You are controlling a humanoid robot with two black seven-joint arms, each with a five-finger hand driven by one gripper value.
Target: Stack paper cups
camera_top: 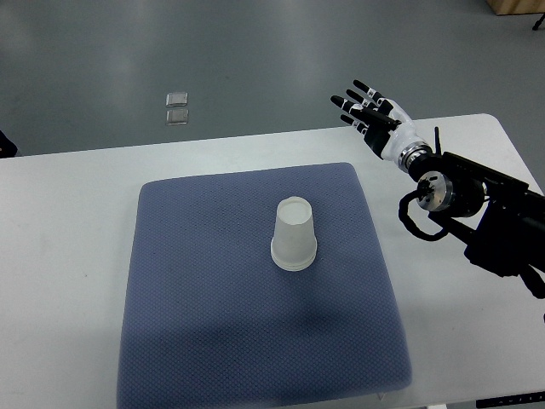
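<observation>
**Right hand hovering open, cups stacked on the mat**

Right hand [368,111] is hovering beyond the far right corner of the blue-grey mat [213,341], its fingers [351,92] spread and holding nothing. Upside-down white paper cups [294,234] are standing nested near the mat's middle, well apart from the hand. White table [60,256] is carrying the mat.

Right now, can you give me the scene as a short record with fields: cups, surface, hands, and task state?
cups: paper cups, upside down, apparently already stacked as one pile; count cannot be told
surface: blue mat on a white table; cups stand near the mat's middle
right hand: right hand raised beyond the mat's far right corner, fingers spread, holding nothing
left hand: not in view
task state: no loose cup visible
</observation>
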